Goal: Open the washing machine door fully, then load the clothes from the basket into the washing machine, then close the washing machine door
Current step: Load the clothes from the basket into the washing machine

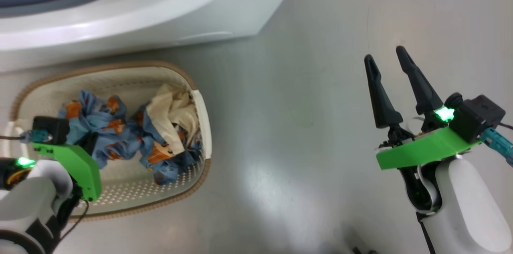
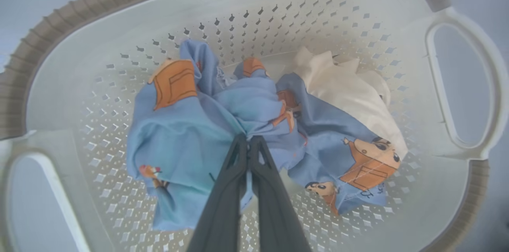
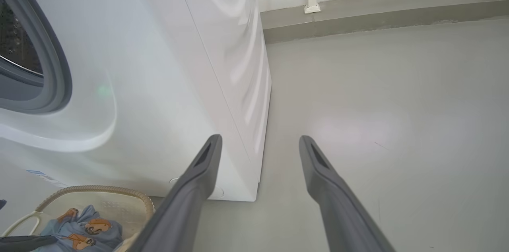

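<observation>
Left gripper (image 2: 249, 140) pinches the clothes (image 2: 187, 132), basket (image 2: 99, 1) rim well clear around it; right gripper (image 1: 384, 54) spread over open floor (image 1: 300, 125).

Cream-white basket (image 2: 99, 45) dotted with small holes, brown ribbed rim. Light blue clothes (image 2: 187, 132) printed with orange-brown cartoon figures, plus a plain cream cloth (image 2: 350, 89). Glossy white washing machine (image 3: 159, 85), grey gasket (image 3: 59, 73), small blue label (image 3: 37, 172). Pale grey floor (image 3: 377, 105). Dark grey fingers (image 3: 191, 192) on bright green mounts (image 1: 421, 152).
</observation>
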{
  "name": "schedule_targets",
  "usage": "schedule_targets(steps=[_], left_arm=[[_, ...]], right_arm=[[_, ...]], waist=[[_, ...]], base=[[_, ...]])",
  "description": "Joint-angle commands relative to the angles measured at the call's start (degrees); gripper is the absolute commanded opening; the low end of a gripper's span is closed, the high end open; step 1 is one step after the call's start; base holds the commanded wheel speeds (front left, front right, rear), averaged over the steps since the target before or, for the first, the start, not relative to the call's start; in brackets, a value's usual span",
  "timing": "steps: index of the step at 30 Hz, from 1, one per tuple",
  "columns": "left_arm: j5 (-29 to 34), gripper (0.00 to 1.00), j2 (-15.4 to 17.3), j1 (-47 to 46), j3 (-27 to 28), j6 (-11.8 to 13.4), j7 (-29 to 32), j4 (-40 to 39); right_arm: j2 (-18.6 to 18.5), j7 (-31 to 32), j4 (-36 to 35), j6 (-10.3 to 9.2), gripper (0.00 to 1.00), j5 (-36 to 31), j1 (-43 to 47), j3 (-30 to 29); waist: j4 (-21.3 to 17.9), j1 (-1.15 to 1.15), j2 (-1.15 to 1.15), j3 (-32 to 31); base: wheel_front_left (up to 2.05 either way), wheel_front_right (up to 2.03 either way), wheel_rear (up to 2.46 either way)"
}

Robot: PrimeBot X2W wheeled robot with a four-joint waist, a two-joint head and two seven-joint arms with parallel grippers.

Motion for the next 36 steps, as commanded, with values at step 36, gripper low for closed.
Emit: schedule_targets(steps=[36], left_arm=[[32.45, 0.0, -3.38, 26.61, 50.12, 0.83, -1.0, -24.05]], right_arm=[[-5.44, -0.68, 2.02, 0.17, 1.0, 2.44, 16.15, -1.45]], waist=[[6.12, 0.0, 0.0, -26.38]], base=[[0.0, 0.0, 0.0]])
